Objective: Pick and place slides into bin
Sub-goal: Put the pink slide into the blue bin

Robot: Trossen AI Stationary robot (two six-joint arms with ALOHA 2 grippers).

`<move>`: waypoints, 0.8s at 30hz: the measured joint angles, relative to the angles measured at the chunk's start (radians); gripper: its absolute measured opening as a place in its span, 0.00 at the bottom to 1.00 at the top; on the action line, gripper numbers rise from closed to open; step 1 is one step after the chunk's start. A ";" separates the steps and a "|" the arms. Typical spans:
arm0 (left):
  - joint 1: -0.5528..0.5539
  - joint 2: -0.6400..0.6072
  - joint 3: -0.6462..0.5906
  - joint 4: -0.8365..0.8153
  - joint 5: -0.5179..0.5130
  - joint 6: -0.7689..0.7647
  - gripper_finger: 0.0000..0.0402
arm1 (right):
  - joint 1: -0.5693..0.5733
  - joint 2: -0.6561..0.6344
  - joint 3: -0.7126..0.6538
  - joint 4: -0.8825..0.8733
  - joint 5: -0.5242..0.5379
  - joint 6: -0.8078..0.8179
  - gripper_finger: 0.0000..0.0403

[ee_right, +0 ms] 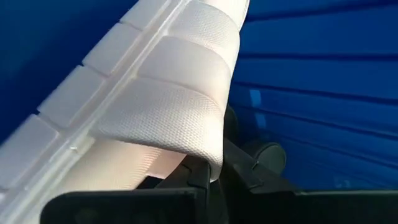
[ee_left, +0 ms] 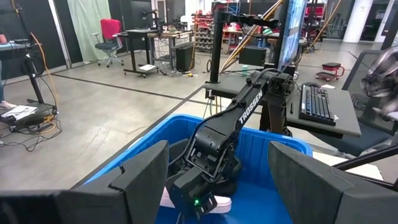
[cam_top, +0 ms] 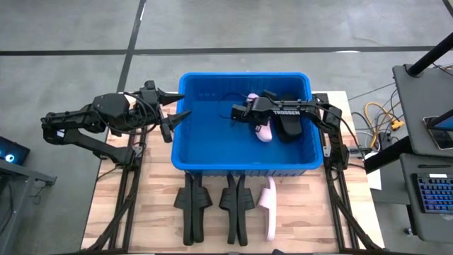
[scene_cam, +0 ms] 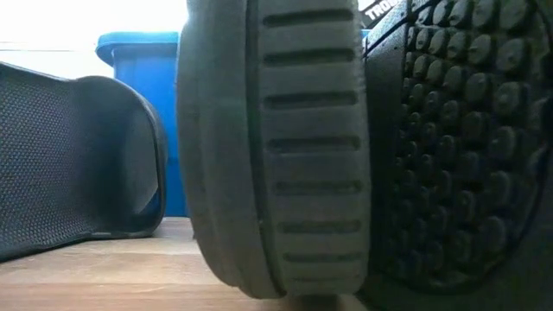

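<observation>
Gripping a pale pink slide (cam_top: 263, 131) by its strap, the right end effector (cam_top: 244, 113) hangs clenched inside the bin (cam_top: 212, 152). Left end effector (cam_top: 177, 106) waits released at the bin's left rim. Five slides (cam_top: 230, 205) lie on the counter (cam_top: 156, 212); in the low view they hide nearly everything.

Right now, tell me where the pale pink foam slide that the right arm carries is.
The pale pink foam slide hangs inside the bright blue plastic bin, right of its middle in the high view, pinched by its strap in the right gripper, beside a black slide.
</observation>
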 joint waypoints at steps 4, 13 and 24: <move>0.000 0.000 0.000 0.000 0.000 -0.001 0.64 | 0.000 0.000 0.000 -0.004 -0.002 -0.031 0.03; 0.000 0.000 -0.001 0.000 0.000 -0.001 0.64 | 0.000 0.000 0.000 -0.031 -0.005 -0.051 0.15; 0.000 0.000 -0.001 0.000 0.000 -0.001 0.64 | -0.025 0.000 0.000 -0.045 -0.129 -0.073 0.40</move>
